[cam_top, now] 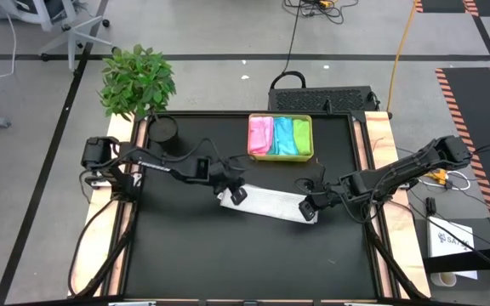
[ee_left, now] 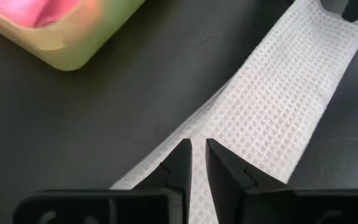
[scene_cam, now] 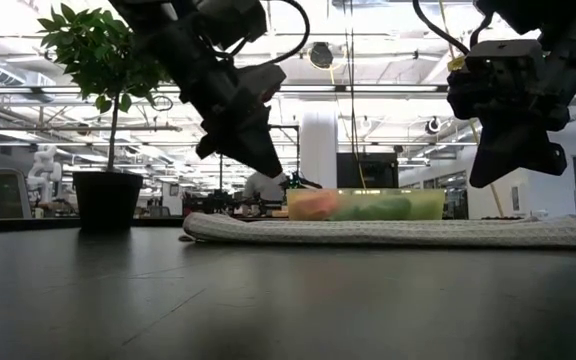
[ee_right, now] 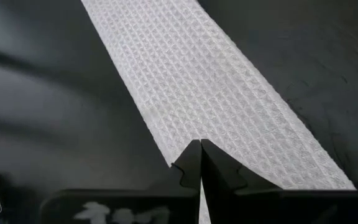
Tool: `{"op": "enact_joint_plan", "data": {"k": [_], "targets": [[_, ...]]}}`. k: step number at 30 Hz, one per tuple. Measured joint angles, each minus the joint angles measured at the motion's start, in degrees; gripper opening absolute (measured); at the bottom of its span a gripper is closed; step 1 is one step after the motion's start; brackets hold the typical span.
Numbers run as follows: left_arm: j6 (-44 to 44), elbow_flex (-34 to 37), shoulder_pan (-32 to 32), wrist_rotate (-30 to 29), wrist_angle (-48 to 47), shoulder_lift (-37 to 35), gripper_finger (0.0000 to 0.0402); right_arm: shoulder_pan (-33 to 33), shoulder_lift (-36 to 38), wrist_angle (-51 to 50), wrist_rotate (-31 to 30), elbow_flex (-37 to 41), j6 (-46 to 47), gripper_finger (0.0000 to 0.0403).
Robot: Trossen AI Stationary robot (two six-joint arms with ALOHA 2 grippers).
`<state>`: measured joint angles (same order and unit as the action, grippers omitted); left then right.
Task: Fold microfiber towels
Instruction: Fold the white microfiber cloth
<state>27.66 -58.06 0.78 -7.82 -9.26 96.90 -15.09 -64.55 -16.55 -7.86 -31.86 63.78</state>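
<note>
A white waffle-weave microfiber towel (cam_top: 270, 202), folded into a long narrow strip, lies flat on the black table top (cam_top: 228, 255), near its middle. My left gripper (ee_left: 194, 146) hangs over the strip's left end with a narrow gap between its fingertips. The low view shows this gripper (scene_cam: 273, 168) clear above the towel (scene_cam: 388, 230). My right gripper (ee_right: 201, 144) is shut over the strip's right end, and the low view shows it (scene_cam: 490, 178) above the cloth too. Pink (cam_top: 260, 136), light blue (cam_top: 282, 136) and lime green (cam_top: 300, 138) towels lie folded in the yellow-green tray (cam_top: 281, 116).
The tray stands at the table's far side, just beyond the strip. A plant (cam_top: 134, 81) in a black pot (cam_top: 164, 132) stands at the far left corner. Bare table top stretches between the strip and the near edge.
</note>
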Motion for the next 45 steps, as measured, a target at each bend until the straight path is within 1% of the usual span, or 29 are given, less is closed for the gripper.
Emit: {"op": "enact_joint_plan", "data": {"k": [6,10,20,26,28,31,37,41,45], "targets": [[3.7,0.0,-0.2,0.2,-1.3,0.0,0.004,0.0,0.0,-0.3,0.0,0.0,-0.6,0.0],[10.6,0.0,-0.2,-1.3,-4.3,0.0,0.004,0.0,0.0,-0.2,0.0,0.0,-1.3,0.0],[14.1,0.0,-0.2,-1.0,-6.2,0.0,0.004,0.0,0.0,-0.2,0.0,0.0,-1.5,0.0],[13.4,0.4,-0.2,-0.9,-10.2,0.9,0.004,0.0,0.0,-0.2,0.0,0.0,-2.0,0.0],[13.3,0.4,-0.5,-2.0,-11.2,0.9,0.004,0.0,0.0,-0.4,0.0,0.0,-2.1,0.0],[12.1,0.4,-1.1,-3.8,-10.2,0.8,0.004,0.0,0.0,-0.6,0.2,0.0,-2.0,0.0],[8.6,0.4,-3.9,-2.3,-5.3,0.9,0.004,0.0,0.0,-0.7,0.4,0.0,-1.5,0.0],[6.5,0.4,-6.4,-5.9,-4.4,1.0,0.004,0.0,-0.3,-0.6,0.4,0.0,-1.4,0.0],[5.7,0.3,-7.2,-8.0,-4.1,1.0,0.004,0.0,-1.8,-0.3,0.4,0.0,-0.4,0.0]]}}
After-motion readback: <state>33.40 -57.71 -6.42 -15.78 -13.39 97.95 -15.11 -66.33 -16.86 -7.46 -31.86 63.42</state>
